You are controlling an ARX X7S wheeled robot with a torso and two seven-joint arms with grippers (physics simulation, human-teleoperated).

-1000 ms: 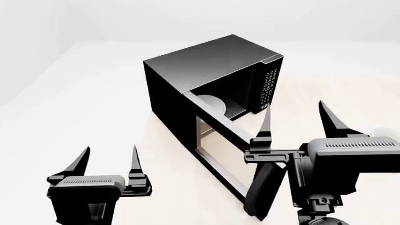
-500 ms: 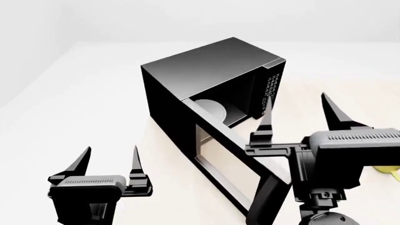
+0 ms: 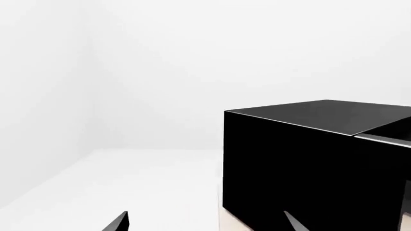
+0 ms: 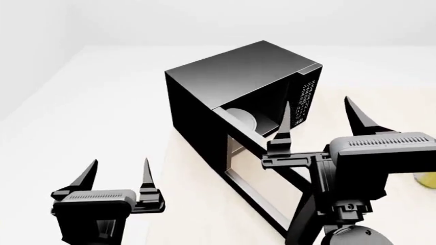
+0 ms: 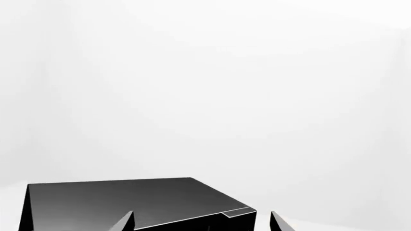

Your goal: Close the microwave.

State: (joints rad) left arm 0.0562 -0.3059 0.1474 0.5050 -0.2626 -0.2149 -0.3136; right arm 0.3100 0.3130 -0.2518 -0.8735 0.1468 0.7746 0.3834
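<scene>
Right gripper (image 4: 319,116) has its fingers spread and empty, raised just in front of the microwave (image 4: 232,87) opening, above the door (image 4: 256,173). Left gripper (image 4: 118,174) is likewise spread and empty, well apart from the microwave's side wall. Microwave sits on the table (image 4: 95,117), door swung partly open, white plate (image 4: 242,118) visible inside.

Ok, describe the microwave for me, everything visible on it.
The microwave is a large black box with a matte, faintly sheened top, standing upright on the pale surface. Its windowed door hangs open, swung out toward the robot. Inside sits a white round plate; a white-marked button panel runs beside the cavity. The right gripper is raised by the door; whether it touches is unclear.
</scene>
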